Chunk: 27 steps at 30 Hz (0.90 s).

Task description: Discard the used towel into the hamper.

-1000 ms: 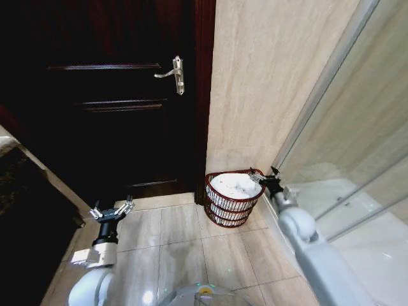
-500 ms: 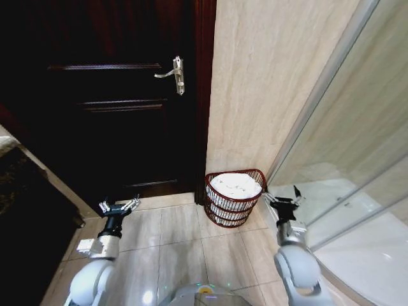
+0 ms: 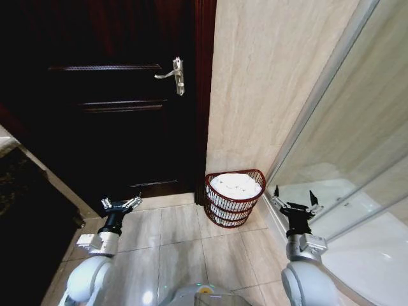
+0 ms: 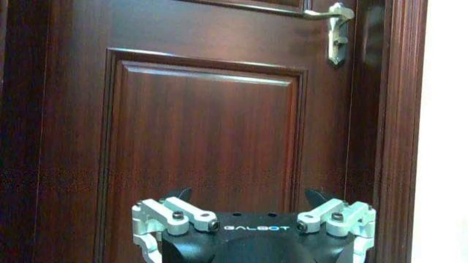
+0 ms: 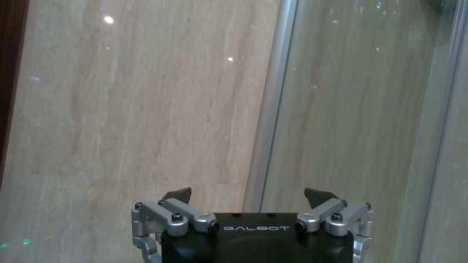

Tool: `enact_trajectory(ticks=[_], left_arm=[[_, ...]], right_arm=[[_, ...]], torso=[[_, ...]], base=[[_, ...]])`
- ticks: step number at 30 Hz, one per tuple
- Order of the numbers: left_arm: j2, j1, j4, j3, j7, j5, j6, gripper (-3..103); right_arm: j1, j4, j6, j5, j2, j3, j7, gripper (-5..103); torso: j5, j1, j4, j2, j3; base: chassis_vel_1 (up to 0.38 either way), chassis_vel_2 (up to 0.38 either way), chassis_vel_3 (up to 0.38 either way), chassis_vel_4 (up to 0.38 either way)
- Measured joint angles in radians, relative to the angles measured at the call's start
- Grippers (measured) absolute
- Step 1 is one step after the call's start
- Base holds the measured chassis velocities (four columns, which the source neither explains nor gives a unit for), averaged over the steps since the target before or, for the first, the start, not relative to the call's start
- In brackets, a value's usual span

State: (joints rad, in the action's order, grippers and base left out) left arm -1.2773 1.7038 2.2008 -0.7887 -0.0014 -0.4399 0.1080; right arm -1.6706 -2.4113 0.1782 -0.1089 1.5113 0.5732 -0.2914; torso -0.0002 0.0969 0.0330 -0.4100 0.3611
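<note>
Head view: one hamper (image 3: 234, 198), a dark red-brown open-weave wire basket flaring at the rim, stands on the tiled floor (image 3: 185, 248) against the beige wall (image 3: 268, 83), just beside the dark door frame, at about 12 o'clock from the robot's base. One white towel (image 3: 236, 185) lies bunched inside it, filling it to near the rim. Two grippers show, both low and apart from the hamper. The right gripper (image 3: 294, 199) hangs at roughly 3 o'clock from the hamper, close to the sill of the glass shower screen (image 3: 357, 146), its jaws spread wide and holding nothing. The left gripper (image 3: 121, 204) sits at about 9 o'clock from the hamper, above the floor tiles before the one dark wooden door (image 3: 115, 95), jaws likewise wide and empty. One silver lever handle (image 3: 173, 74) is on the door. In the left wrist view the gripper's two fingertips (image 4: 180, 194) stand far apart, facing the door panel; in the right wrist view the two fingertips (image 5: 178, 194) are equally spread, facing the wall and the screen's metal frame (image 5: 269, 104)
</note>
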Motion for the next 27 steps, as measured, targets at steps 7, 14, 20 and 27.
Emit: enact_trajectory(ticks=[7,14,20,27], left_arm=[[-0.016,0.000,0.010,0.005,-0.001,-0.001,0.001,100],[-0.023,0.004,0.015,0.001,-0.002,0.004,0.002,100],[-0.025,0.001,0.011,0.000,-0.002,0.014,0.006,100],[-0.036,-0.004,0.005,0.005,-0.002,0.028,0.007,100]], right_arm=[[-0.025,-0.015,0.004,0.010,-0.017,0.011,0.002,100],[-0.013,-0.010,0.003,0.019,-0.017,0.005,0.003,100],[-0.009,-0.009,0.003,0.031,-0.022,0.013,0.002,100],[-0.018,-0.008,0.003,0.063,-0.036,0.044,0.008,100]], torso=[[0.0001,0.012,-0.0001,-0.031,0.019],[0.0002,0.026,0.0000,-0.069,0.044],[0.0002,0.033,0.0002,-0.089,0.056],[0.0003,0.046,-0.0004,-0.122,0.076]], base=[[0.000,0.000,0.000,0.000],[0.021,0.026,0.018,0.022],[0.063,0.068,0.055,0.068],[0.015,0.014,0.012,0.015]])
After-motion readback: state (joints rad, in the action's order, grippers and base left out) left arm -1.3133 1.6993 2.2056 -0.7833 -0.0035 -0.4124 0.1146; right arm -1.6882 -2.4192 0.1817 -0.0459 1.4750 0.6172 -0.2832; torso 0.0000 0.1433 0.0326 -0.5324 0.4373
